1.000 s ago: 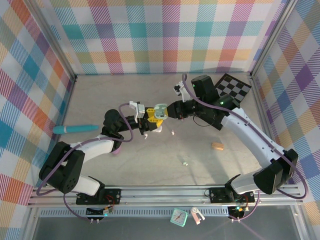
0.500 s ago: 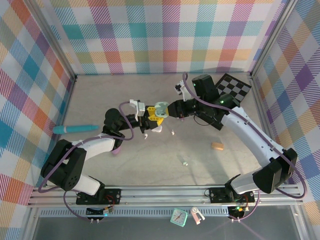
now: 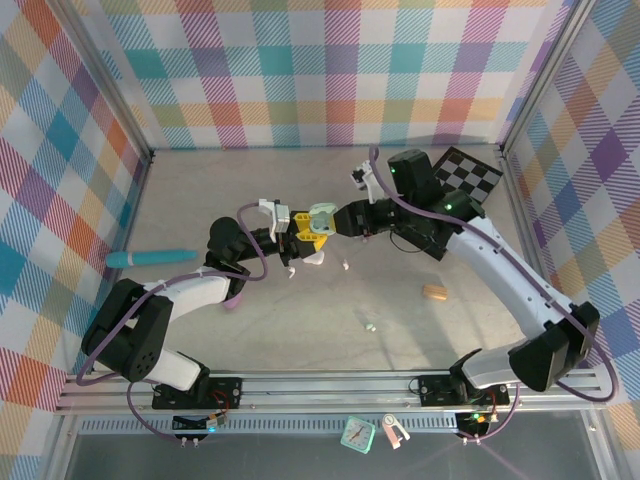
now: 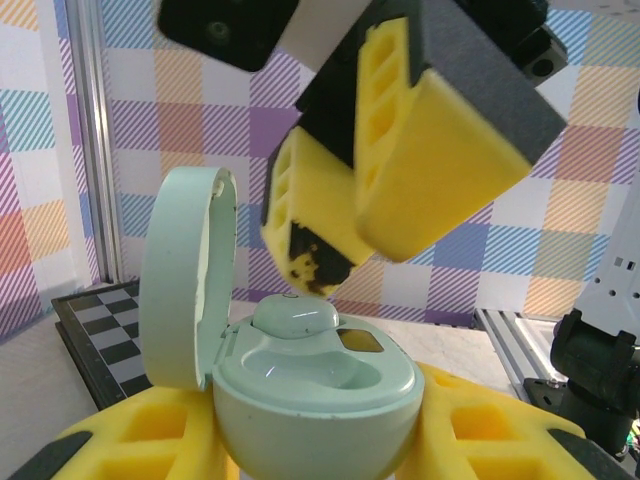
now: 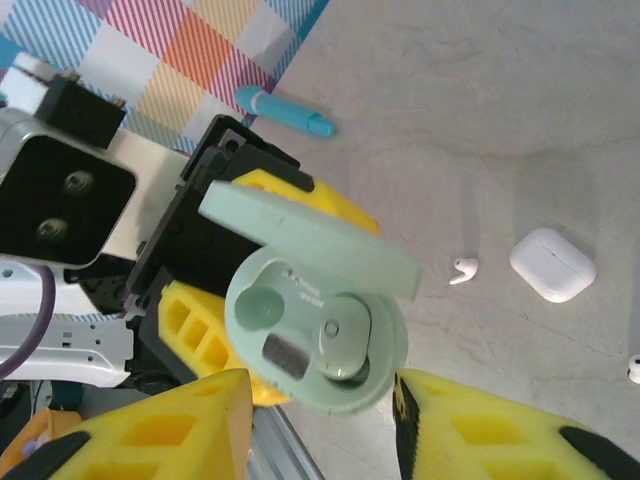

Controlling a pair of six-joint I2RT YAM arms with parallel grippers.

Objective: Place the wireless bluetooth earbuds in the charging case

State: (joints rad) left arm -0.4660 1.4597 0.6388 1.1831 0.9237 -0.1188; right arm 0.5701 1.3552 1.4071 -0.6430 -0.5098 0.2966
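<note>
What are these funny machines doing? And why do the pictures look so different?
They are two robot arms bolted to a table. One picture looks down from above. The other two come from small cameras on each arm's wrist. The left arm squeezes a mint green charging case between its fingers. The lid is open, and one mint earbud sits inside. The right arm holds its fingers open just above it. On the table lie a teal pen, a white case, a white earbud and a small brown block.

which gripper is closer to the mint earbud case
Left: the left gripper clamps the mint charging case by its base; the right gripper hovers just above its open top, fingers parted.
</note>
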